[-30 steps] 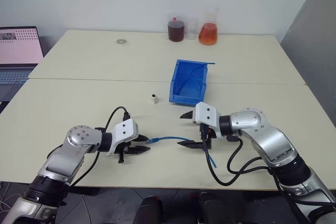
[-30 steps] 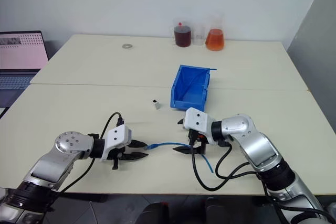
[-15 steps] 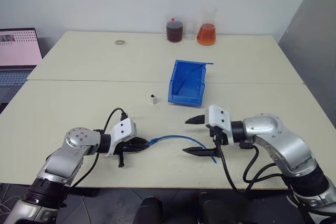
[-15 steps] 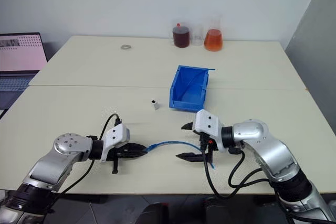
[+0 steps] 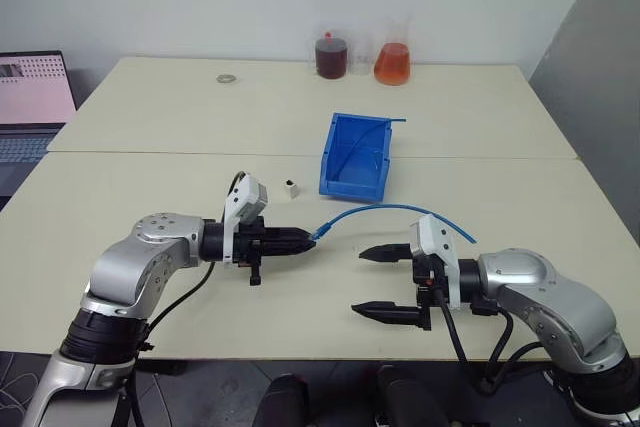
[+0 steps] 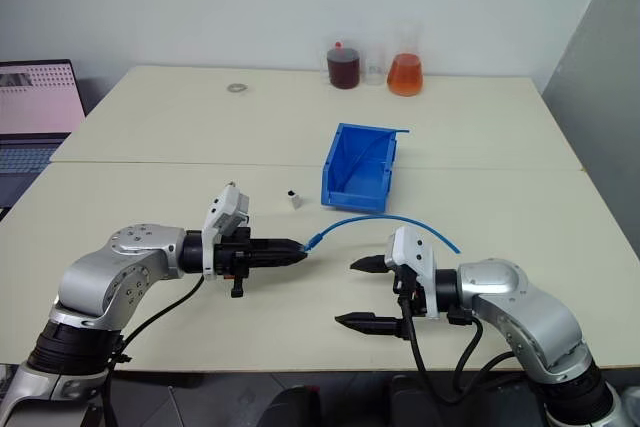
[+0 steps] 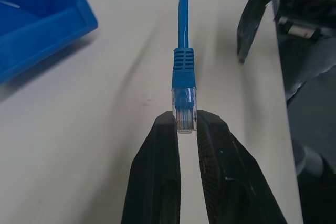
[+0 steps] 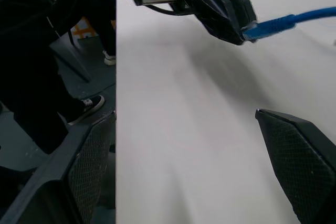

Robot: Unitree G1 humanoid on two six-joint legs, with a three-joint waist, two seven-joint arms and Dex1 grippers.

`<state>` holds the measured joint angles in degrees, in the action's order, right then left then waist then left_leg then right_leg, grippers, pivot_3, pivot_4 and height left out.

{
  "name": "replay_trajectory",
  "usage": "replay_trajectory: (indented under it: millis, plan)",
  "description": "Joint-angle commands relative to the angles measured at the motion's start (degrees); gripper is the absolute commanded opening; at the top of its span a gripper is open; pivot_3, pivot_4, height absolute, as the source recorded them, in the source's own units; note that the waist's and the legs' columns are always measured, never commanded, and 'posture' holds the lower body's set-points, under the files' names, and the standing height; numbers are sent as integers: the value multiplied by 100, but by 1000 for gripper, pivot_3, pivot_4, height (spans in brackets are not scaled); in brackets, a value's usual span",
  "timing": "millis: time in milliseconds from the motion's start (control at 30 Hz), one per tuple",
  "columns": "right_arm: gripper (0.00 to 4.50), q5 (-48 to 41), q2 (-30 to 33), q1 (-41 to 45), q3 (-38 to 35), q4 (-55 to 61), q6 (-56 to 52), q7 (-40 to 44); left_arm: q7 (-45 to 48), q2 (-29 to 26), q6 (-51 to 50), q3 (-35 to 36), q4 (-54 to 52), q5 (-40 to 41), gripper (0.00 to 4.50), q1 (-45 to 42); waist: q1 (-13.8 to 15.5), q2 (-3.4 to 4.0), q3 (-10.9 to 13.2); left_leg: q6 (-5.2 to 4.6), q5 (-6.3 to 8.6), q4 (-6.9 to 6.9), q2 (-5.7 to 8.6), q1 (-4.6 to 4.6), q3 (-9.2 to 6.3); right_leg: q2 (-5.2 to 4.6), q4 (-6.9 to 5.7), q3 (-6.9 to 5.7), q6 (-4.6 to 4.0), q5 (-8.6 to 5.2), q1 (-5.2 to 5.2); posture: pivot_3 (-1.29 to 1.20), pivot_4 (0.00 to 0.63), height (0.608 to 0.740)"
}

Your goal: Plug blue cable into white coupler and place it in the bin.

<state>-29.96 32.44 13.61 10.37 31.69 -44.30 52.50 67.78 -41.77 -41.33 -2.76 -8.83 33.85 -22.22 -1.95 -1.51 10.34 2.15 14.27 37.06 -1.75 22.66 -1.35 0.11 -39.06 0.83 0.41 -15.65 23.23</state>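
Observation:
My left gripper [image 5: 303,240] is shut on the clear plug of the blue cable [image 5: 385,211], holding it above the table; the left wrist view shows the plug [image 7: 184,109] pinched between the two black fingers [image 7: 160,171]. The cable arches to the right, and its far end hangs over my right arm. My right gripper [image 5: 383,281] stands open near the table's front edge, right of the plug, with nothing in it. The white coupler [image 5: 290,187] sits on the table just left of the blue bin [image 5: 354,156], beyond the left gripper.
Two flasks of dark red [image 5: 332,55] and orange liquid [image 5: 393,61] stand at the table's far edge, with a small ring [image 5: 227,78] to their left. A laptop [image 5: 35,97] sits at the far left. A seam [image 5: 200,153] crosses the table behind the coupler.
My left gripper closed on the cable's plug and lifted it up and to the right, so the cable now arches above the table. My right gripper, still open, drew back toward the front edge.

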Motion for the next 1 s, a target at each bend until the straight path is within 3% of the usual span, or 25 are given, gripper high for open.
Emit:
replay_trajectory:
  millis: [33,633,933,1000]
  plan:
    - [4500,-430,-223,137,-197,-197,-191,-125,261,-150,-170,200,-277,377,199,-194,13,-1,1,0,0,0,1,1,0,0,-1,-2,0,0,0,0,150,740]
    - [4500,-1103,-867,1261,-29,-680,-807,-524,731,-430,36,-72,-622,374,199,-219,21,-1,2,0,0,0,1,5,-1,0,2,-1,-1,0,3,0,150,740]
    - [4500,-1197,-812,1549,76,-730,-1042,-420,632,-444,95,-133,-791,354,199,-223,20,-1,2,0,0,-1,0,7,-1,0,2,1,-1,0,5,0,150,740]
    - [4154,-1205,-792,1565,106,-739,-1059,-395,621,-444,96,-136,-809,346,199,-241,21,-1,2,0,0,-1,1,8,-1,0,2,0,-1,0,5,0,150,740]
